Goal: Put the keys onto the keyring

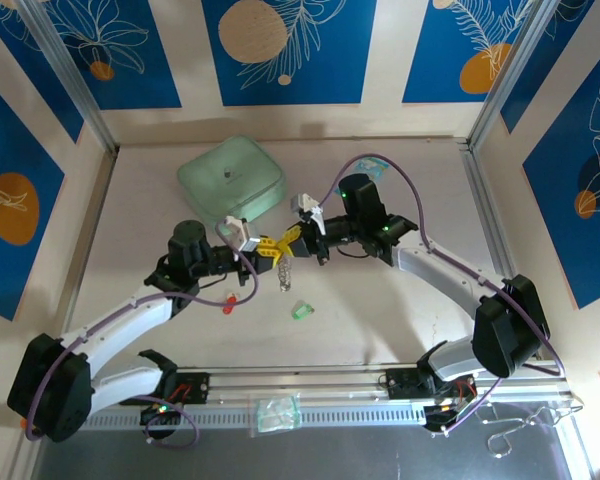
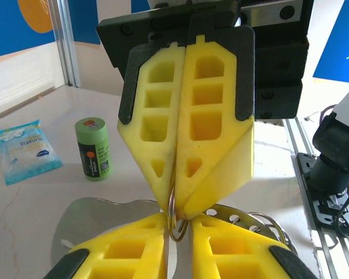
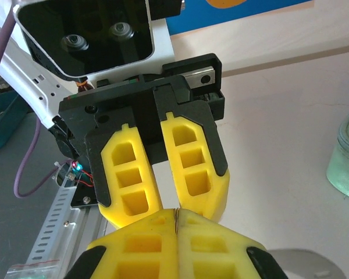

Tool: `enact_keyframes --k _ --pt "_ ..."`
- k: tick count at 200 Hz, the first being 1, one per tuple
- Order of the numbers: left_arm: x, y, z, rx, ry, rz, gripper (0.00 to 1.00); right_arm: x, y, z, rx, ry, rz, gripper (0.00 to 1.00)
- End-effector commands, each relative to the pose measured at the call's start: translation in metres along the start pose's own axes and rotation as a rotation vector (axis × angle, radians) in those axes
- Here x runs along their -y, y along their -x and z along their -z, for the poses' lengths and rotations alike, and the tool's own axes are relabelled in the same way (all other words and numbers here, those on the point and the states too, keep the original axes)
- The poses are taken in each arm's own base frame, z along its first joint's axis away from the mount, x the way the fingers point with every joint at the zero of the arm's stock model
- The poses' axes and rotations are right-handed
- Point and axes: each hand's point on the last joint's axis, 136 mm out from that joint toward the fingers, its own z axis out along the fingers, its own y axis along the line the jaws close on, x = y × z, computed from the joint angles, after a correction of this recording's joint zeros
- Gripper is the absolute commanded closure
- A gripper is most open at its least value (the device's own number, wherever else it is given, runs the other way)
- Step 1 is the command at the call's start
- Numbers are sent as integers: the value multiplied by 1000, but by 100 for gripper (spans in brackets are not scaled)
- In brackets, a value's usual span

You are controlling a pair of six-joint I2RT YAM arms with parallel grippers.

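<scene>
Overhead, the left tool (image 1: 272,246) and right tool (image 1: 294,238) meet tip to tip above the worktop (image 1: 400,310); each is pinched shut on the keyring (image 1: 285,272), whose silvery metal pieces hang just under the meeting point; from the left wrist, a thin wire loop of it sits in the narrow slit between that tool's yellow fingers (image 2: 145,244), and the right tool's fingers press flat together directly above; from the right wrist, the same thin edge is caught between its own pads (image 3: 215,244); the red key (image 1: 227,306) lies loose on the worktop, base-side of the left tool, apart from it; the green key (image 1: 300,310) lies loose base-side of both tools, below the hanging pieces, not touching them; a mint pouch (image 1: 230,175) sits beyond the left tool.
</scene>
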Motion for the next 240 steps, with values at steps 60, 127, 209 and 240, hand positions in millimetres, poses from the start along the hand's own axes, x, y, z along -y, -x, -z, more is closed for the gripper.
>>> enact_keyframes --k 60,127,209,240 --pt "-2 13 4 37 29 -107 100 7 6 15 0 -119 10 69" --pt "-3 -19 14 -352 70 -512 100 14 -28 46 -171 -371 219 61" --pt "6 -14 9 -428 -4 -497 100 -4 -21 16 -112 -301 443 66" --pt "8 -10 9 -421 -2 -454 100 -6 -24 9 -108 -268 442 69"
